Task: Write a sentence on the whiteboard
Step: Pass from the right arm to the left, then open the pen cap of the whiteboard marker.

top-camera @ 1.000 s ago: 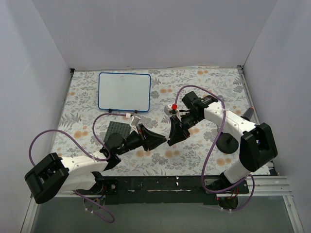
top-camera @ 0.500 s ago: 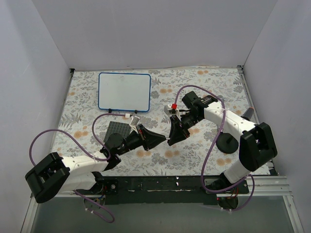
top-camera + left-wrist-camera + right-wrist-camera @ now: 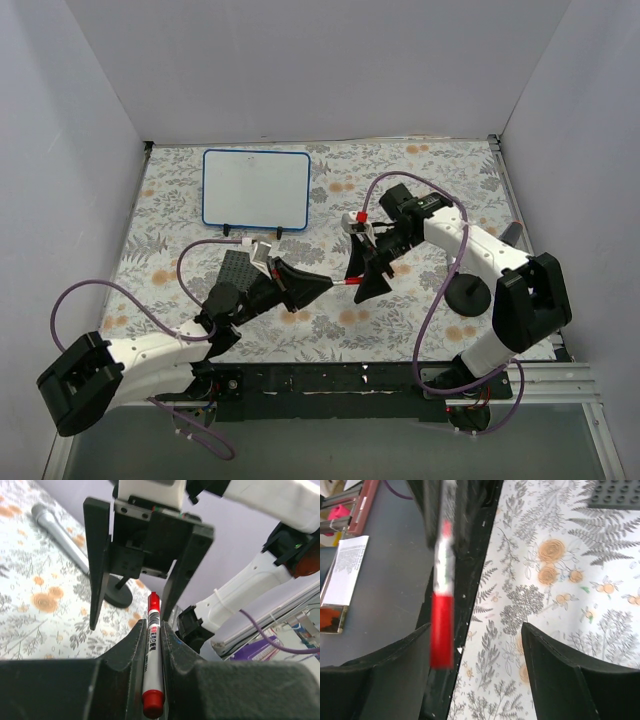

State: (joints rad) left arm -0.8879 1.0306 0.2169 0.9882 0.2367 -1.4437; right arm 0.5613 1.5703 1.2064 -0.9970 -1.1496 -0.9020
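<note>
The left hand (image 3: 150,630) pinches the red marker (image 3: 151,655) by its barrel; the right hand (image 3: 475,645) is spread around its red end. Close the right hand on the red cap and pull it off, then head for the blank whiteboard (image 3: 256,187), far left.

Cloth (image 3: 440,175): grey ferns and orange blooms, spread over the whole table.
Studded plate (image 3: 235,265): dark grey, square, lay flat on the cloth left of centre, partly covered in the overhead view.
Round stand (image 3: 467,297): black disc base, sat on the cloth at the right.
Grey cylinder (image 3: 57,532): leaned tilted above that base.
Walls (image 3: 320,70): plain white, on three sides.
Printed sheet (image 3: 345,570): lay on a grey surface past the table's near edge.
</note>
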